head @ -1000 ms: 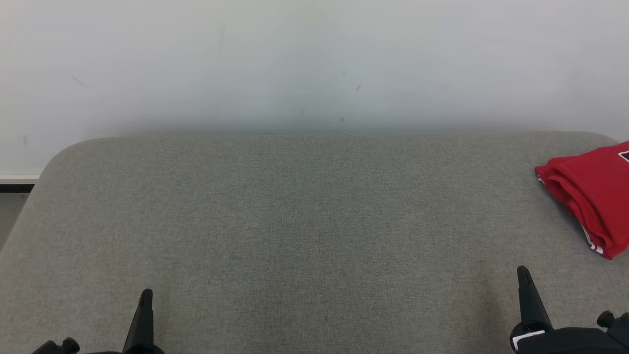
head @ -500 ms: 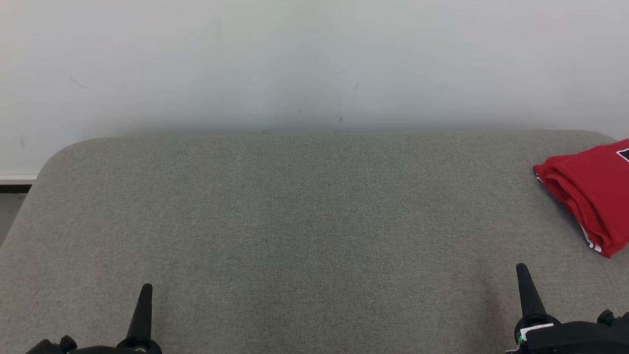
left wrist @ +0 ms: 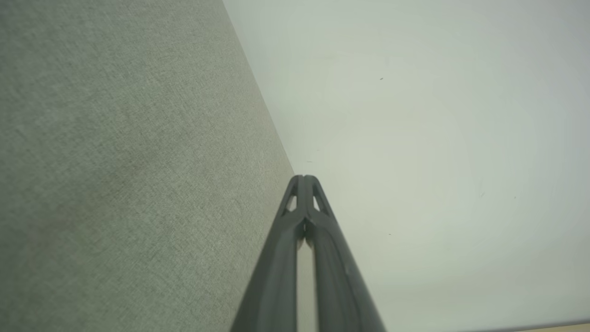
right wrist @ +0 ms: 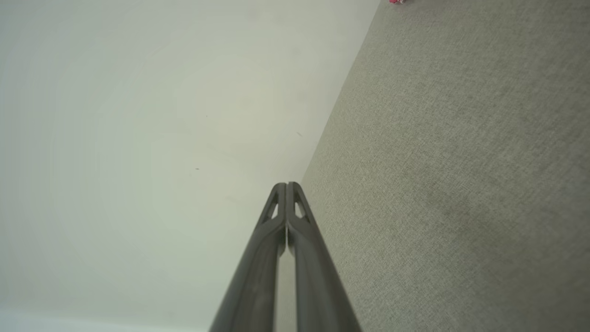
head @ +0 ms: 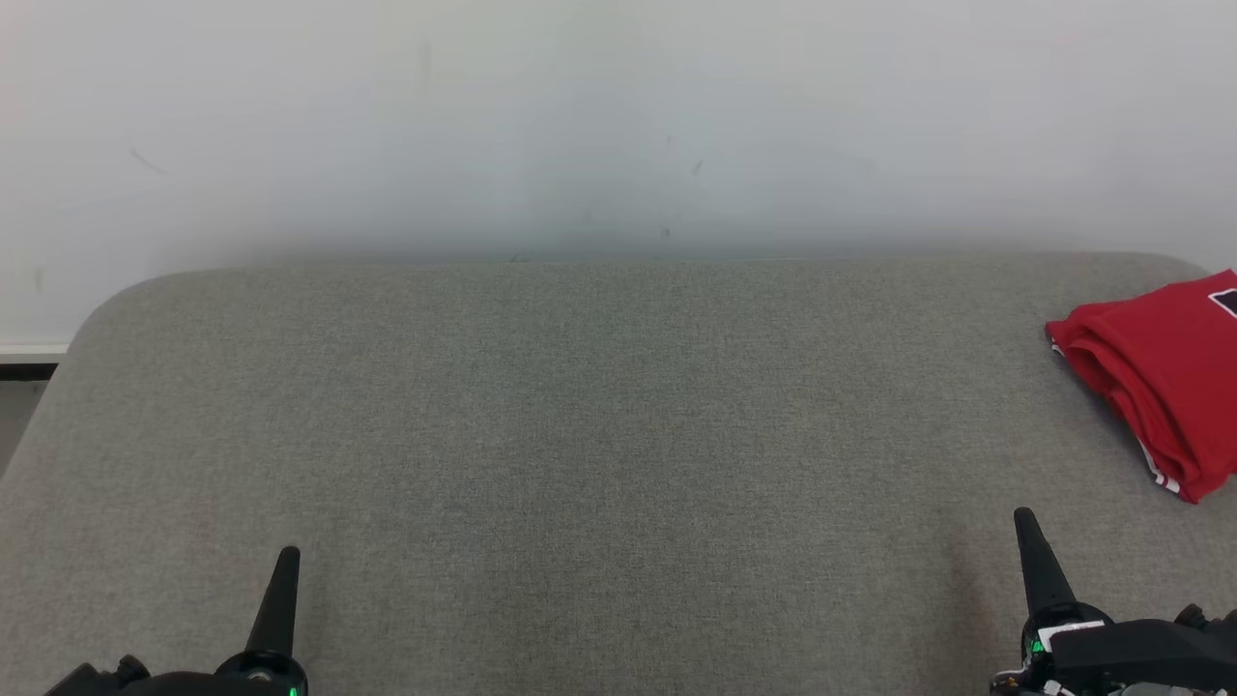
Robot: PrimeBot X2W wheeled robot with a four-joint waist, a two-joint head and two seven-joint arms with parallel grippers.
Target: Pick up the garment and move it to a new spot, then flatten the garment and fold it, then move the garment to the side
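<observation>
Slowly edging left gripper (head: 288,553) and right gripper (head: 1022,514) forward over the grey cushion (head: 580,435), both pressed together, leaving the folded red garment (head: 1160,377) lying at its right edge.

Head camera looks forward and down from the near side of the grey bench (head: 580,435), across it to the white wall (head: 618,116) behind. Both wrist cameras, rolled sideways close above the bench, face that wall too, sharing the bench's far edge.
</observation>
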